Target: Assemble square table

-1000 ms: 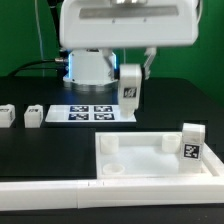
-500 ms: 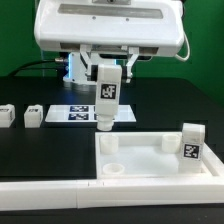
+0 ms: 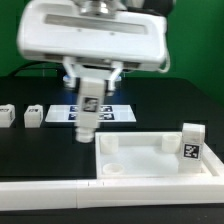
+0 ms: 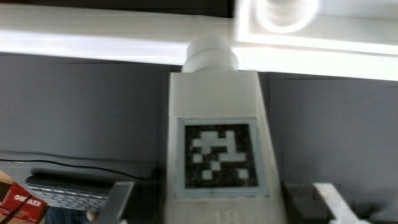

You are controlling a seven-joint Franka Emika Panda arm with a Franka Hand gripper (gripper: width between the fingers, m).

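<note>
My gripper (image 3: pixel 91 78) is shut on a white table leg (image 3: pixel 88 108) with a black-and-white tag and holds it tilted in the air, just off the left rim of the square table top (image 3: pixel 135 146). The top is a white tray with a raised rim, lying at the exterior view's right. Another tagged leg (image 3: pixel 190 142) stands upright at its right side. Two small white leg blocks (image 3: pixel 7 114) (image 3: pixel 34 116) lie at the far left. In the wrist view the held leg (image 4: pixel 217 120) fills the middle, running away from my gripper (image 4: pixel 228 206).
The marker board (image 3: pixel 108 113) lies flat behind the held leg. A long white bar fence (image 3: pixel 50 196) runs along the front edge. The robot's base (image 3: pixel 75 70) stands at the back.
My gripper has carried the leg toward the exterior view's left and lower, from above the marker board's right end to near the table top's left rim.
</note>
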